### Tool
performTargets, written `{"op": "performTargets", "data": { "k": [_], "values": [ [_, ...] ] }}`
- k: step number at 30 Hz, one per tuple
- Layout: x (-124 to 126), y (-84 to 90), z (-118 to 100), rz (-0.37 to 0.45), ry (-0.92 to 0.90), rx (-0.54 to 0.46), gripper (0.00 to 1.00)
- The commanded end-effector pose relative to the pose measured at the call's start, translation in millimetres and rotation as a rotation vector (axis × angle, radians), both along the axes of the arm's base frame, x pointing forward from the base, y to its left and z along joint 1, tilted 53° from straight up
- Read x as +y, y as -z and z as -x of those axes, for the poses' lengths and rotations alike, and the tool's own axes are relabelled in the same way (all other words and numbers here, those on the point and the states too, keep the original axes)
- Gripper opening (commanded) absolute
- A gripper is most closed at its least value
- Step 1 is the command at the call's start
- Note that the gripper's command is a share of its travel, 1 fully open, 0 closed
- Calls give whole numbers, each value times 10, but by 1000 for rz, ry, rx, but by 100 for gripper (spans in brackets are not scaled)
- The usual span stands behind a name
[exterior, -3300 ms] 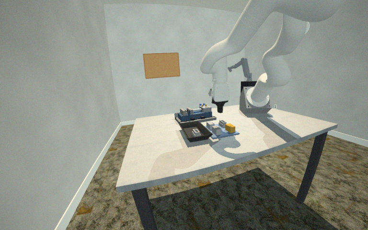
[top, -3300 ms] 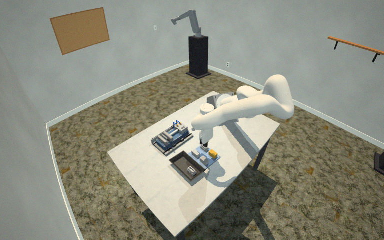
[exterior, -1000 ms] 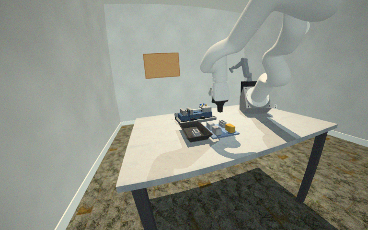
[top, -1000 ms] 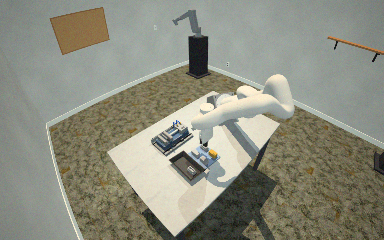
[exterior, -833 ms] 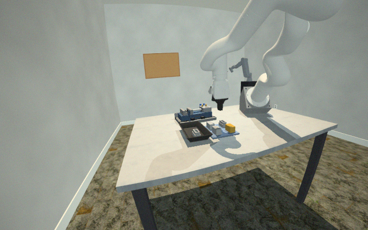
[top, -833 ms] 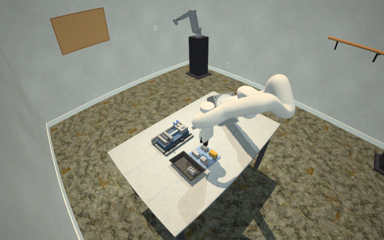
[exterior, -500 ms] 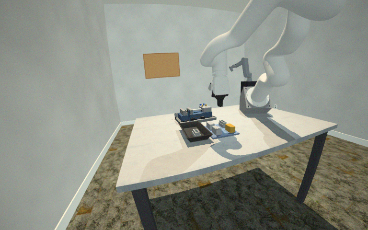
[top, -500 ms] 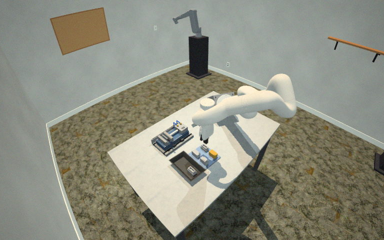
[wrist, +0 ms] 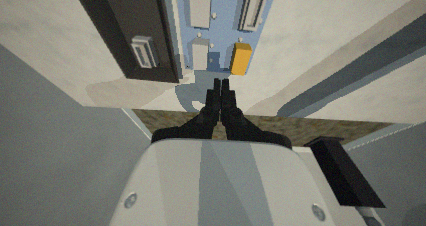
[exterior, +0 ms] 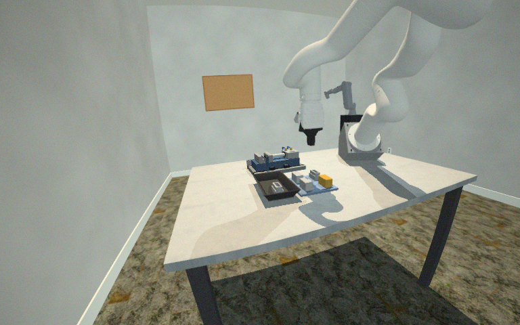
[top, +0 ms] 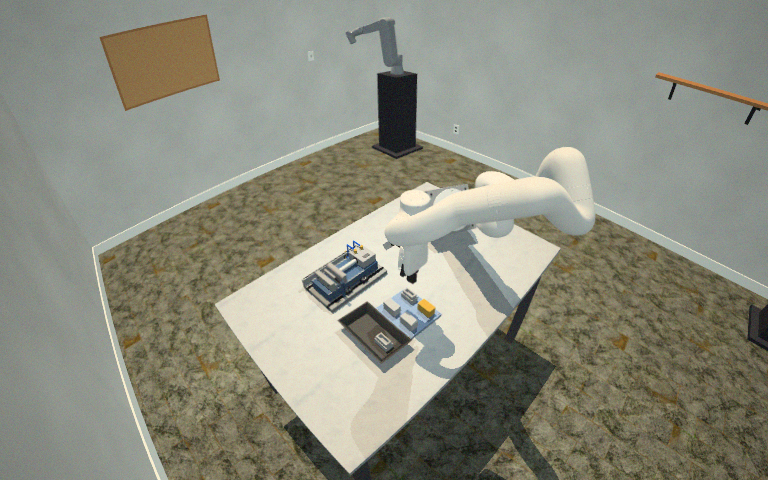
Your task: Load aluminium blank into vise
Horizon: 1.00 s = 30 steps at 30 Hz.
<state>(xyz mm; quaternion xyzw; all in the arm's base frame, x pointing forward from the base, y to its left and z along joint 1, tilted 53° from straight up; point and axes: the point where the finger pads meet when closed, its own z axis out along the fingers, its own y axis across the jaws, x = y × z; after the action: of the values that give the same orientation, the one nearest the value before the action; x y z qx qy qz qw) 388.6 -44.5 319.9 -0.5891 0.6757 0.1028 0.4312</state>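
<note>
White arm (top: 495, 205) reached from right of top view toward frame centre, wrist pointed straight down. Gripper (wrist: 221, 88) hung mid-air, black fingers (exterior: 310, 139) pressed fully together, nothing between them.

I see a white table (exterior: 230, 225) with dark legs standing on the mottled floor (top: 644, 380). Directly on its top lie four things: the blue vise (top: 343, 273), the dark outfeed tray (top: 353, 316) just beside the light blue infeed plate (top: 434, 319), and the grey base of the arm (exterior: 344, 154) near the far edge. The vise is a little apart from the tray.
</note>
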Motion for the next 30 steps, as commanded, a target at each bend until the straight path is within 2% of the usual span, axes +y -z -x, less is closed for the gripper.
{"op": "performTargets", "data": {
  "k": [1, 3, 5, 7, 11, 13, 14, 22, 30],
  "values": [
    [-10, -9, 1, 1, 0, -1, 0],
    [-41, -37, -64, 1, 0, -1, 0],
    [-179, -161, -365, 1, 0, -1, 0],
    [-208, -188, -434, 1, 0, -1, 0],
    [-321, -293, -714, 1, 0, 0, 0],
    [-321, -293, -714, 1, 0, 0, 0],
    [-394, -363, -916, 1, 0, 0, 0],
    [-554, -526, -1435, 1, 1, -1, 0],
    [-560, -533, -1463, 1, 1, -1, 0]
  ]
}}
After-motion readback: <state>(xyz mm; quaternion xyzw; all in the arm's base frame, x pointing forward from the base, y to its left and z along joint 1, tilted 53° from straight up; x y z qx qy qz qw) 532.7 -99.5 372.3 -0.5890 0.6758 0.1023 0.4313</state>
